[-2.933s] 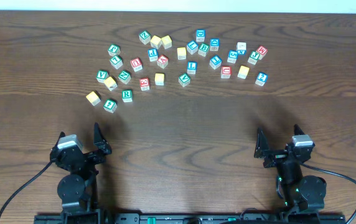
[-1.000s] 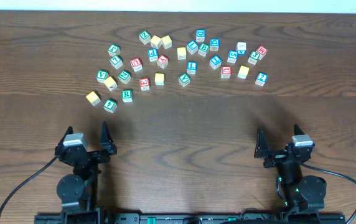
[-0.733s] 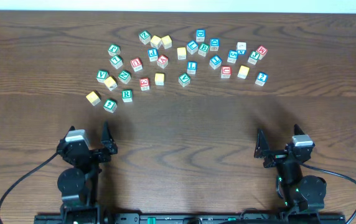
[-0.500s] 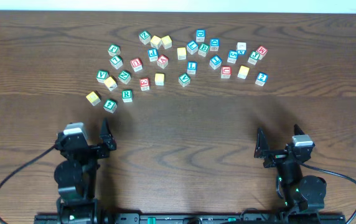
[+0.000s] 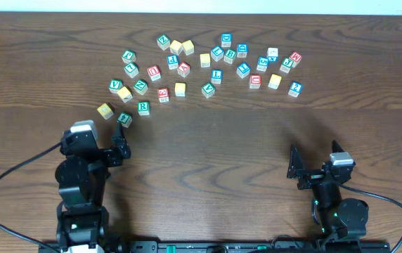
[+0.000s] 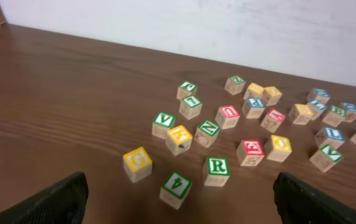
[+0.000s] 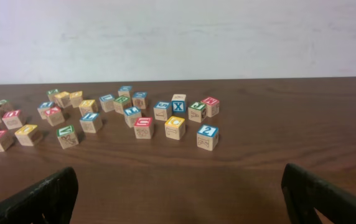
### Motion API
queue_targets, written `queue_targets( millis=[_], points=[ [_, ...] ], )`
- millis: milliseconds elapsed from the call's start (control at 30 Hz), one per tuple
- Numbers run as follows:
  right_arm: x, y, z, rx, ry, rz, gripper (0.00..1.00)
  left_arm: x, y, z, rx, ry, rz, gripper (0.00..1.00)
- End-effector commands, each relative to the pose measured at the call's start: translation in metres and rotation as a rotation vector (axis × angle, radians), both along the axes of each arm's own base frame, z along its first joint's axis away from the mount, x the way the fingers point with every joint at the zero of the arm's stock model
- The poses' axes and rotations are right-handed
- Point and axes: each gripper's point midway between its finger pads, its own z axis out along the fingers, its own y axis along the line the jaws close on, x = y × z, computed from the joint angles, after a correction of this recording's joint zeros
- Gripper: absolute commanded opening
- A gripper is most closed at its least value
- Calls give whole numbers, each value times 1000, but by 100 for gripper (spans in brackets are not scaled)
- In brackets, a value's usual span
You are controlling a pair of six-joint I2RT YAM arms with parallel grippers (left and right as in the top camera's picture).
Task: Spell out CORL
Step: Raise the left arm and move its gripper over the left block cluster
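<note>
Several wooden letter blocks lie scattered across the far half of the table [image 5: 208, 154]. A green R block [image 5: 143, 107] [image 6: 216, 168], a yellow O block [image 5: 180, 88] [image 6: 281, 145], a blue L block [image 5: 216, 74] and a red block that looks like a C [image 5: 255, 81] are among them. My left gripper [image 5: 102, 139] [image 6: 178, 211] is open and empty, just short of a green 4 block [image 5: 124, 119] [image 6: 176, 186] and the R block. My right gripper [image 5: 313, 160] [image 7: 179, 186] is open and empty, well above the table at the near right, far from the blocks.
A yellow G block [image 5: 105, 110] [image 6: 137, 163] lies left of the 4 block. A blue 2 block [image 5: 295, 88] [image 7: 207, 137] is the nearest block to the right gripper. A white wall stands behind the table's far edge.
My left arm has moved forward toward the near-left blocks, with the gripper still open. The right arm and the blocks have not moved.
</note>
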Motion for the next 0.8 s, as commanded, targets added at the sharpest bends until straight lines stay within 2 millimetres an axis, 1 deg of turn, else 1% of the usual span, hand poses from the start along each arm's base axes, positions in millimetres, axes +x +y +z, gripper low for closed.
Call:
queue_targets(
  millis=[0,333,467,567,767],
  points=[
    [0,0,0,10,0,1,99,6,-3,21,4,-37,-22,94],
    [0,0,0,10,1,0,99,12,-2,45,4,-35,-24,94],
    [0,0,0,10,1,0,99,16,-12,56,20,-6,-89,94],
    [0,0,0,10,1,1,99,21,-15,65,12,24,-110,94],
    [0,0,0,10,1,0,99,35,-13,79,9,132,-116,94]
  ],
)
